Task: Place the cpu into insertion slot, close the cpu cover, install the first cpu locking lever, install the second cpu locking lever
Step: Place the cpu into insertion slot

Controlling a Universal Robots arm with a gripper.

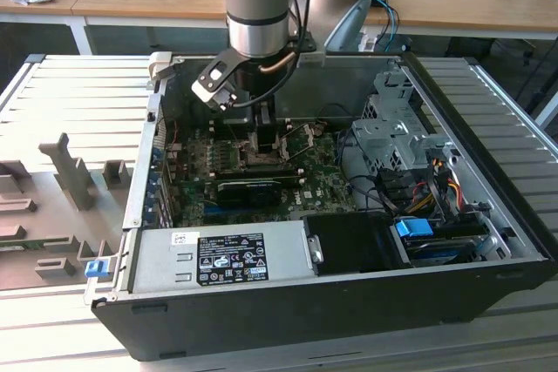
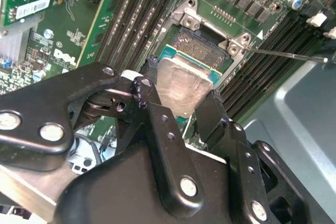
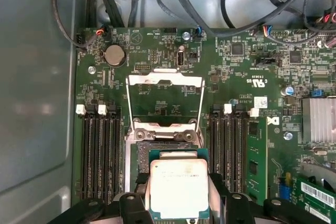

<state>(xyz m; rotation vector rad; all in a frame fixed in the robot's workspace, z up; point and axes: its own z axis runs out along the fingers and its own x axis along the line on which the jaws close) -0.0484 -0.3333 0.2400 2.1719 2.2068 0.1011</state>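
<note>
Slatted grey desk (image 1: 70, 93) carries an open computer case (image 1: 349, 311); the arm reaches down into it over the motherboard (image 3: 157, 51). Pincer (image 2: 181, 106) clamped on the cpu (image 2: 184, 85) by two opposite edges, metal top facing up. Cpu hangs over part of the socket (image 2: 202, 43), near the motherboard's middle. Bare contacts show past one of its edges, so I judge it not yet seated. Cpu cover (image 3: 165, 79) lies swung open, away from the socket. A thin lever (image 2: 283, 53) sticks out free beside the socket. Progress: step one under way, chip in grasp; cover and both levers not yet done.
</note>
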